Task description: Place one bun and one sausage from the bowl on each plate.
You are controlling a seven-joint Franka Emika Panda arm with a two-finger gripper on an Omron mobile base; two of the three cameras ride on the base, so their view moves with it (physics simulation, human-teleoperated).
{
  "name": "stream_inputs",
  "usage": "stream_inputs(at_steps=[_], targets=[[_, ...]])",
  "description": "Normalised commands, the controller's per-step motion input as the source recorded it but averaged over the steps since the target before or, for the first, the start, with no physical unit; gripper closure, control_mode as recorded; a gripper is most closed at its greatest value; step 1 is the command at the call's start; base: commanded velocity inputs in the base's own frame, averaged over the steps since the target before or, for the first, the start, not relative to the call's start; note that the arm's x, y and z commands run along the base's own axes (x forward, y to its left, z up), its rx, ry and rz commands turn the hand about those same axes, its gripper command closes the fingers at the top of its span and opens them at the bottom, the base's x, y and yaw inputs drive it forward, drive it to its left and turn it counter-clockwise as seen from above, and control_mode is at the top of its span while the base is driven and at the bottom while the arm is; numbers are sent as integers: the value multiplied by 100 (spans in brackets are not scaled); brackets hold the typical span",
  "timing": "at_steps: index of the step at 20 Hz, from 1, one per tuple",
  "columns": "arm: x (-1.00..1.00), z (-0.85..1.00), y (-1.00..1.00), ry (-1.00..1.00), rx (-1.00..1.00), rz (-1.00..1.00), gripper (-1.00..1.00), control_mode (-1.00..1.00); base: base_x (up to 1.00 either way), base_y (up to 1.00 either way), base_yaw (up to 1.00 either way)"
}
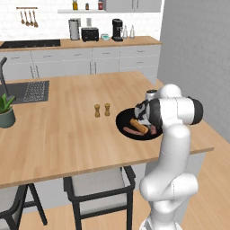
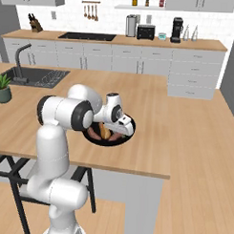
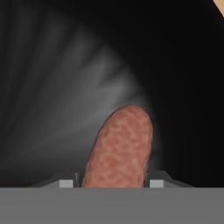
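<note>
in the black bowl, which sat on the wooden island counter near its edge closest to the robot, the gripper was lowered, with the white arm bent over the bowl. in the hand view a sausage stood between the two finger tips, reaching from them out over the dark inside of the bowl; the tips were just beside its two sides, but i could not tell if they already pressed it or if a small gap was left. in the left base view, a bun lay in the bowl, with another sausage beside it, toward the bowl's front rim. two small shakers stood on the counter near the bowl, on its left side in that view.
</note>
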Motion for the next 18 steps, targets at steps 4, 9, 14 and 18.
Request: stream_inputs(at_steps=[4,9,14,18], targets=[[-7,21,0,-1,0,3,100,-100,0,0,0],[-14,77,8,0,0,14,100,-100,0,0,0],[-18,73,22,0,4,21,100,-100,0,0,0],[-16,56,10,0,11,29,100,-100,0,0,0]])
